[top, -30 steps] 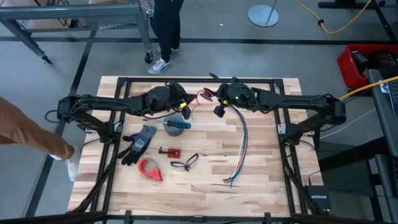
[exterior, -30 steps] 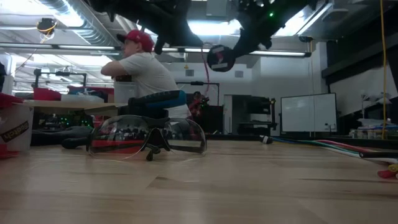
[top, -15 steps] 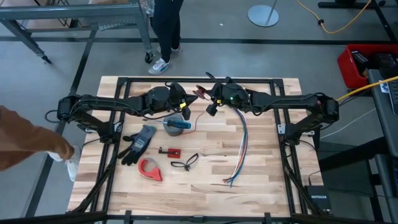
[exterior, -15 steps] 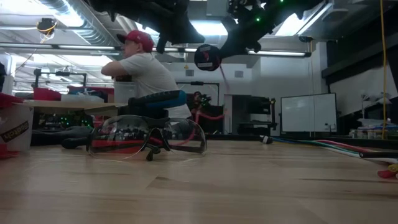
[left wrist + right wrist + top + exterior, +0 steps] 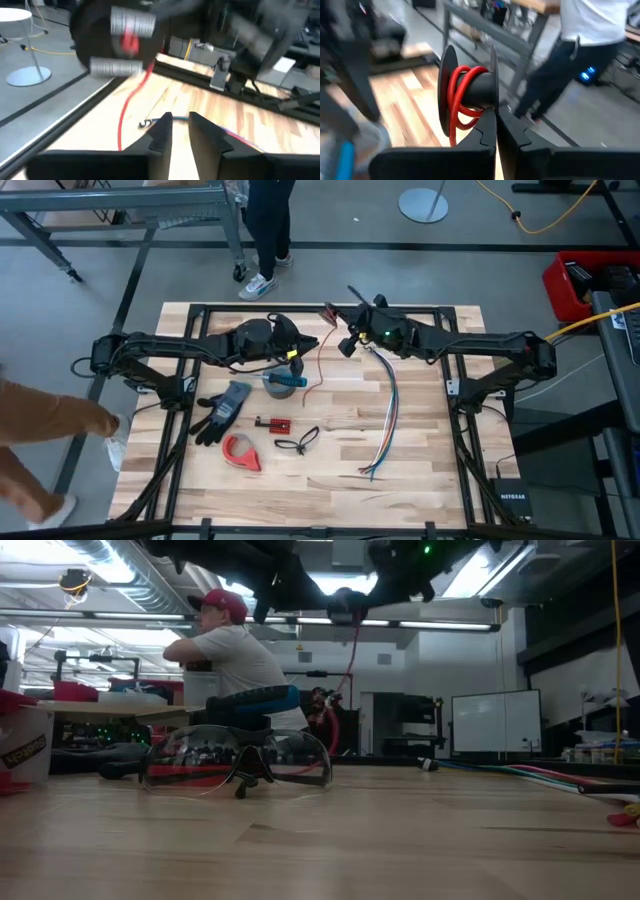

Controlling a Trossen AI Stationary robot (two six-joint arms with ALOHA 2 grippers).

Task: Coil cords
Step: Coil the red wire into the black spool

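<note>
Both arms are black all over, built of long slim links joined by thicker rounded housings. The left arm (image 5: pixel 180 350) and the right arm (image 5: pixel 480 345) each rise from a bulky dark base joint at the outer side, with black cables looping loosely beside the links. A small green light glows on the right arm's wrist housing (image 5: pixel 385 333). The left gripper (image 5: pixel 180 131) has two flat, black, tapering fingers with stepped inner edges, mounted on a broad dark bar. The right gripper (image 5: pixel 496 125) has the same black fingers, notched along their inner faces, on a wide matte black body.
</note>
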